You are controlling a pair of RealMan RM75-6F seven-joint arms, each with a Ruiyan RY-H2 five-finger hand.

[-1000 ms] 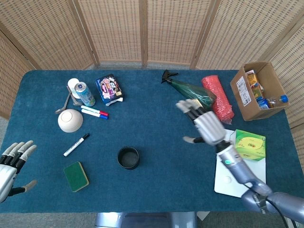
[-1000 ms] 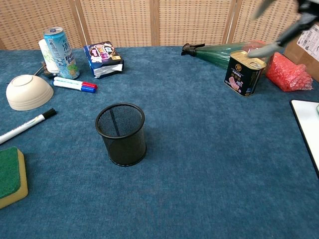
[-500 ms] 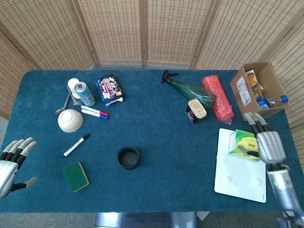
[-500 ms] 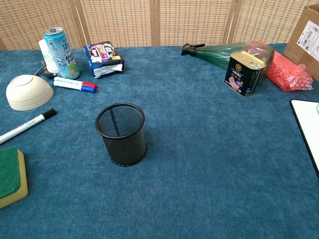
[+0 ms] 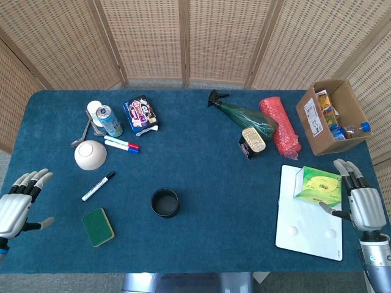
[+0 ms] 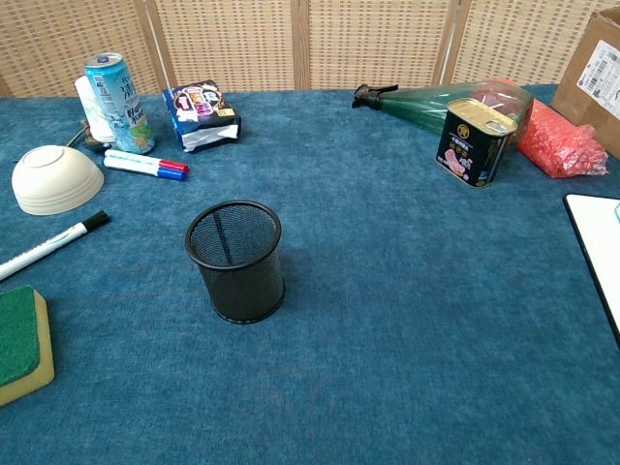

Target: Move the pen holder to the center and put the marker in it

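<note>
Your pen holder [image 5: 165, 202] is standing upright on the blue table [image 5: 201, 159], roughly mid-table toward the near edge, w/ nothing showing inside it in the chest view. The marker [image 5: 98, 186] is lying flat on the cloth to the holder's left, apart from it, black cap pointing up-right, between the upturned bowl [image 5: 90, 154] and the green sponge [image 5: 98, 226]. Your left hand [image 5: 17, 204] is hovering at the table's left edge, fingers spread apart, holding nothing, well apart from the marker. Your right hand [image 5: 361, 200] is sitting at the far right edge, fingers apart & empty, just beside the green box [image 5: 319, 185] on the white board [image 5: 305, 229]. 2 more pens [image 5: 121, 144] are lying side by side near the drink can [image 5: 109, 121]. Neither hand is showing in the chest view.
</note>
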